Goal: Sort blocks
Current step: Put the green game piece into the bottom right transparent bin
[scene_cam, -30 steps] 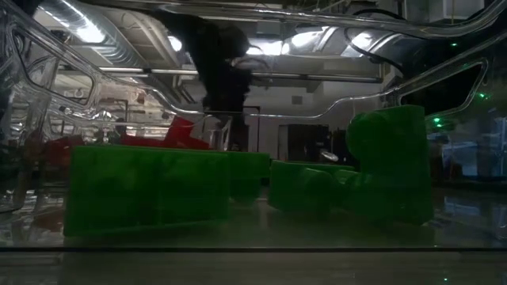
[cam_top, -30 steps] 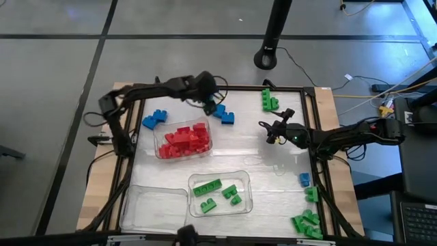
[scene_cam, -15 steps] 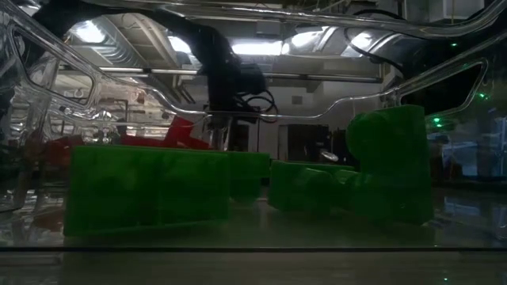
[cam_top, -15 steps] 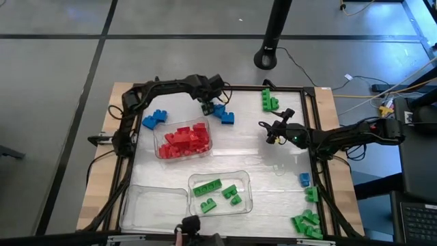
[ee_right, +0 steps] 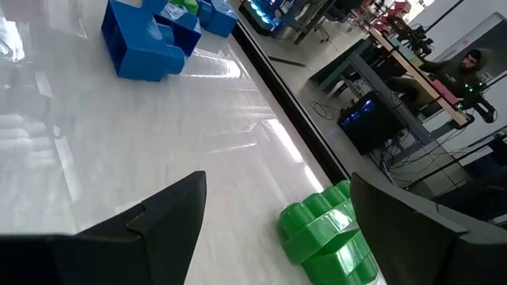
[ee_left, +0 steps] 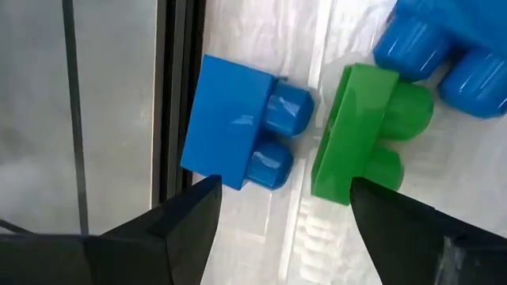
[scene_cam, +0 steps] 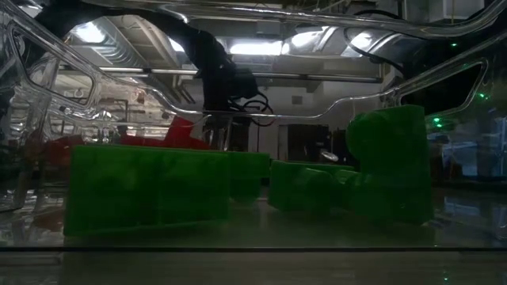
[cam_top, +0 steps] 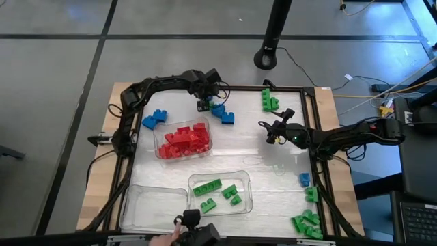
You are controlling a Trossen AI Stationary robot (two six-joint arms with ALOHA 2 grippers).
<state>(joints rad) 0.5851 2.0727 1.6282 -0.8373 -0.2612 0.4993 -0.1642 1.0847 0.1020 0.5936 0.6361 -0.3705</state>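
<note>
A: Blue block (ee_left: 234, 131) and green block (ee_left: 360, 133) lie side by side at the bench's far edge; our left end effector (cam_top: 203, 104) hovers over them, fingers spread.

B: We see our right end effector (cam_top: 272, 132) spread and empty mid-bench.

Your left arm is reached way out to the far edge of the table, left gripper (cam_top: 203, 104) pointing down with its fingers spread and nothing between them. Your right arm is stretched toward the middle, right gripper (cam_top: 271, 133) also spread wide and empty.
</note>
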